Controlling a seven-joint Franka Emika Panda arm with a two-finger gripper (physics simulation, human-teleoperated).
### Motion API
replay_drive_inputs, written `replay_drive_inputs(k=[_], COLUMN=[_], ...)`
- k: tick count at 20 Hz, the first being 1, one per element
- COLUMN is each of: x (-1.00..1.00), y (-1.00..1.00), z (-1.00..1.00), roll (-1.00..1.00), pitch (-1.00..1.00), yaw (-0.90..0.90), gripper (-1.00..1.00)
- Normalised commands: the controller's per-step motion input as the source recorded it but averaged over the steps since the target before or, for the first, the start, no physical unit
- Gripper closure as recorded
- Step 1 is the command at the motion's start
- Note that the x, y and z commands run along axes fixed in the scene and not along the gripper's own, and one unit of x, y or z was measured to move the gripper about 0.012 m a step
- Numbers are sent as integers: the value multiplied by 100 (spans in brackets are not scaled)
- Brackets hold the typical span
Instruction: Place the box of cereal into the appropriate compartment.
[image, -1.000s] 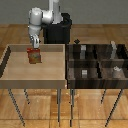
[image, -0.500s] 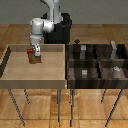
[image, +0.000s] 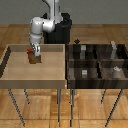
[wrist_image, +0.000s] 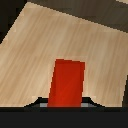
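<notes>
The box of cereal (image: 34, 58) stands upright on the pale wooden tray (image: 20, 72), near its back edge, showing a red top and a tan front. My gripper (image: 34, 50) hangs straight over it, with the fingers down around the box's upper part. In the wrist view the box's red top (wrist_image: 66, 82) fills the space just ahead of the gripper (wrist_image: 65, 102), with a grey finger pad against it on each side, so the jaws look closed on it. The compartment (image: 105, 54), a dark brown cell with a tall pale grey block (image: 114, 48), lies at the bin's back on the exterior view's right.
The four-cell dark bin (image: 68, 70) stands beside the tray on the exterior view's right. Another grey block (image: 82, 50), a small grey cube (image: 85, 73) and a whitish round item (image: 116, 70) mark the other cells. The tray's raised walls (image: 64, 62) lie between box and bin.
The gripper came down onto the cereal box over the last second and has barely moved in the last half second. The box stays on the tray.
</notes>
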Motion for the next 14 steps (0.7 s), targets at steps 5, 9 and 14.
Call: replay_drive_inputs(k=[5, 9, 14], x=[0, 0, 0], y=[0, 0, 0], z=[60, 100, 100], roll=[0, 0, 0], pitch=[0, 0, 0], yaw=[0, 0, 0], gripper=[100, 100, 100])
